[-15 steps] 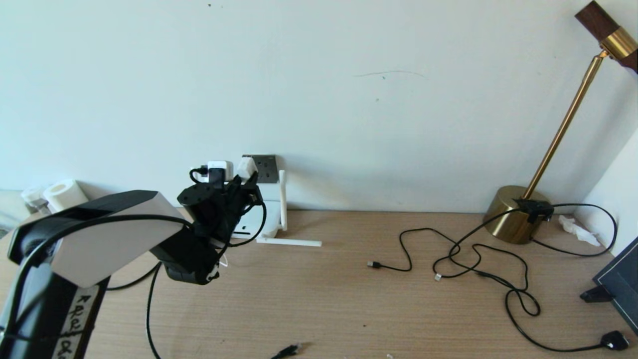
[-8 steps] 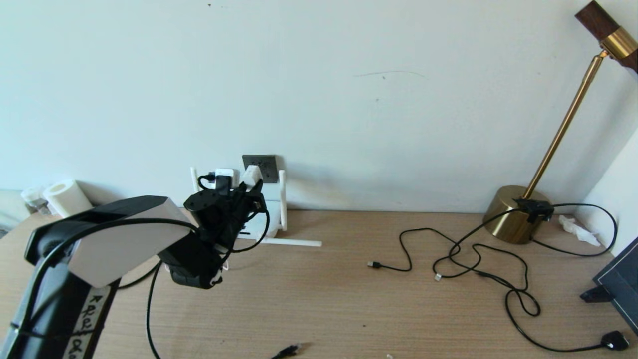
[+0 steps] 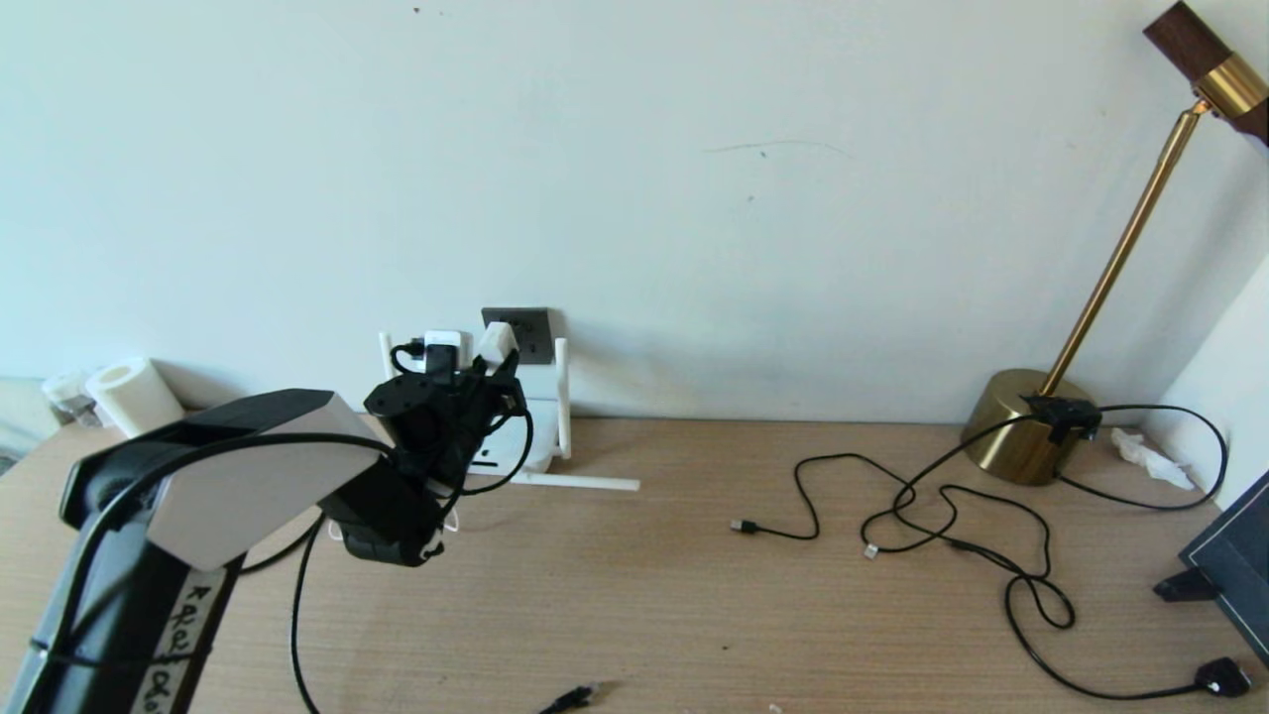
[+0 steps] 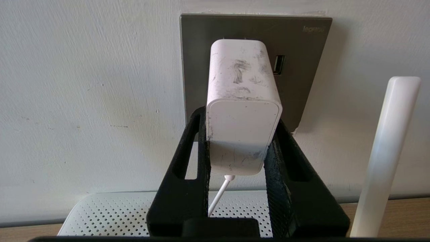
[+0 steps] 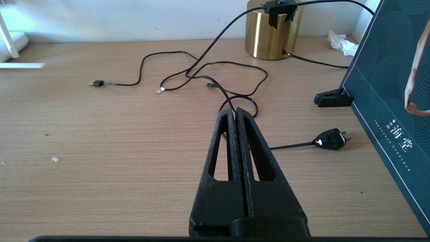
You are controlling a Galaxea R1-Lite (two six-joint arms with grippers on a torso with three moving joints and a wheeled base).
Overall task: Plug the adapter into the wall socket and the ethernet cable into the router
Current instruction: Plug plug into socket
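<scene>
My left gripper point(image 3: 493, 354) is up at the wall, shut on the white adapter point(image 4: 242, 111). The adapter's far end meets the dark grey wall socket point(image 4: 302, 84), and its pins are hidden. A thin white cord point(image 4: 218, 198) hangs from it. The white router point(image 4: 111, 215) lies below against the wall, with one antenna point(image 4: 386, 151) upright beside the socket. In the head view the socket point(image 3: 528, 332) shows just past the adapter point(image 3: 496, 342). The ethernet cable's plug tip point(image 3: 573, 698) lies at the table's front edge. My right gripper point(image 5: 234, 111) hangs shut and empty over the table.
Thin black USB cables point(image 3: 942, 516) sprawl across the right half of the table. A brass lamp point(image 3: 1026, 436) stands at the back right with a crumpled tissue point(image 3: 1150, 458) beside it. A dark blue box point(image 3: 1234, 565) and a black mains plug point(image 3: 1221, 677) sit far right. A paper roll point(image 3: 129, 392) stands far left.
My left arm has dropped a little and carried the adapter slightly right and forward, up to the socket plate. In the last half second it has barely moved.
</scene>
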